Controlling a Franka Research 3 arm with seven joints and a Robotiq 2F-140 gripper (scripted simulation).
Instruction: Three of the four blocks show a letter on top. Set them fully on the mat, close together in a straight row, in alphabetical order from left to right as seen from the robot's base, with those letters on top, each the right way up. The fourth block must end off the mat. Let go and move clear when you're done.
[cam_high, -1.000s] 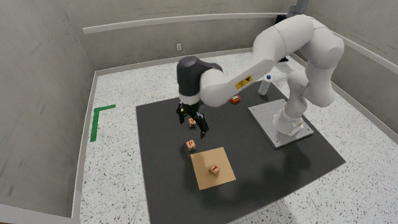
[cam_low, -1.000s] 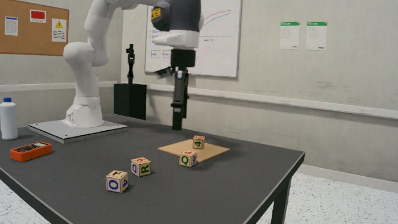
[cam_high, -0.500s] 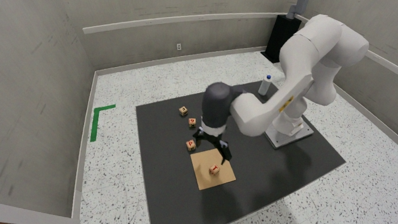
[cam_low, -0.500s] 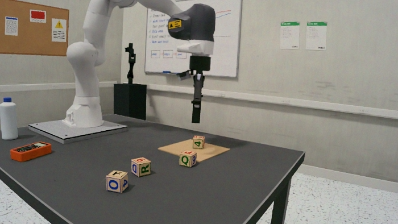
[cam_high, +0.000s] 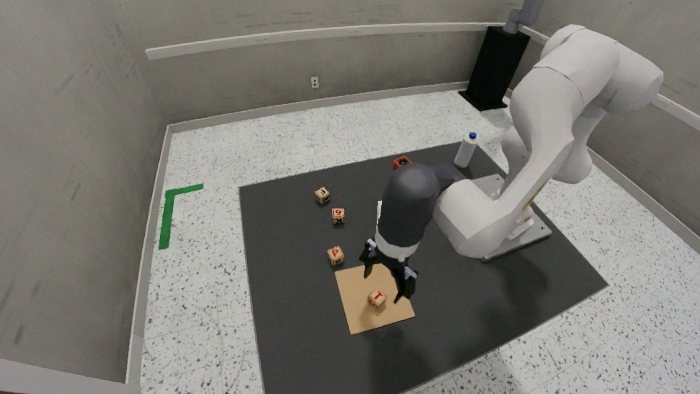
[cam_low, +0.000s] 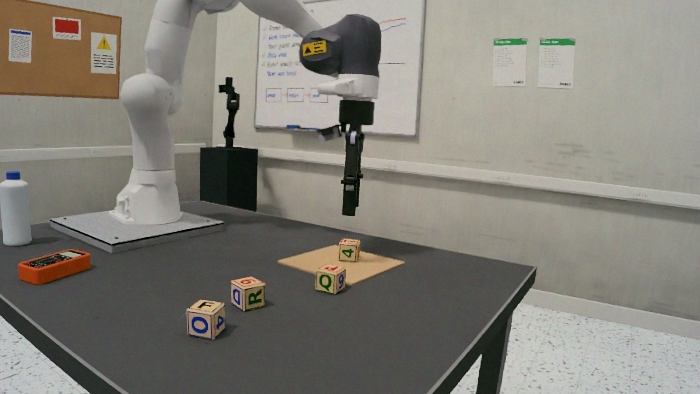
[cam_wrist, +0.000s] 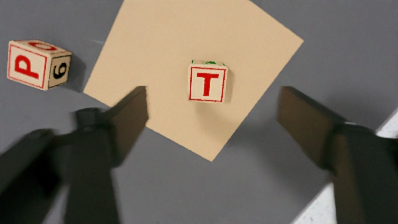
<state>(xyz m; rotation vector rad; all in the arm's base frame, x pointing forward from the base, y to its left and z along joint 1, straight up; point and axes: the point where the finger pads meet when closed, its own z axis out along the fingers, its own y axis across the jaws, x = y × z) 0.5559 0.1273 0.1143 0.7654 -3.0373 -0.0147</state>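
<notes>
The jaws (cam_low: 351, 212) hung well above the tan mat (cam_high: 357, 317), parted and empty, with neither finger touching anything. In the wrist view the two dark fingers stood wide on either side of the T block (cam_wrist: 207, 81), which sat on the mat with its red T on top. The exterior view showed a green 4 on one side face of that block (cam_low: 349, 249). The mat lay flat on the dark counter (cam_high: 310, 350), near the edge far from the arm's base plate (cam_high: 537, 231). The P block (cam_high: 335, 255) rested on the counter just off a corner of the mat, red P upward, with a 6 on a side face seen from the wrist camera. Farther along the counter stood the block (cam_high: 338, 216) showing a red 6 or 9 on top; which of the two could not be told. Beyond it sat the F block (cam_high: 322, 195), its black letter upward. These three lay in a loose line, apart from one another and all off the mat. An orange device (cam_low: 54, 265) and a white bottle (cam_low: 15, 209) with a blue cap stood on the counter near the base plate.
</notes>
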